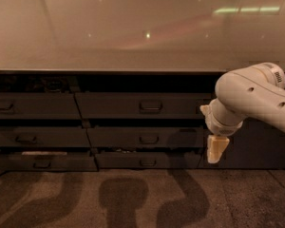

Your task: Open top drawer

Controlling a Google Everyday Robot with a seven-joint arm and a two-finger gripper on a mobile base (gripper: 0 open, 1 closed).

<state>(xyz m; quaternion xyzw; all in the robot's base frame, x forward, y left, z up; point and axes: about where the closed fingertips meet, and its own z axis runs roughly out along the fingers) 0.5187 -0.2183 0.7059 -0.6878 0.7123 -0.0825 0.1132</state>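
Dark grey drawer fronts stand in three rows under the front edge of a pale, glossy worktop (pixel 133 37), which carries faint reflected light spots.

Item 1. The top drawer (pixel 109 106) is the widest front in the uppermost row, below the middle to right part of the worktop's front edge. Its small loop handle (pixel 150 106) sits at the centre of the front. A dark band separates the drawer's upper edge from the worktop edge. Nothing touches the handle.

Item 2. A narrower drawer front (pixel 33 106) lies to its left, under the front left part of the worktop, with its own handle. Two lower rows follow. A pale strip (pixel 38 153) shows along the top of the bottom-left drawer (pixel 42 162).

Item 3. The white arm (pixel 256 96) enters from the right side, below the worktop's front right corner. The gripper (pixel 216 149) hangs downward from the wrist, cream-coloured, just past the right end of the top drawer and lower than it, level with the second row. It is well apart from the handle. It carries nothing. It is set wide.

Item 4. The carpeted floor (pixel 61 198) in front of the unit bears broad dark shadows.
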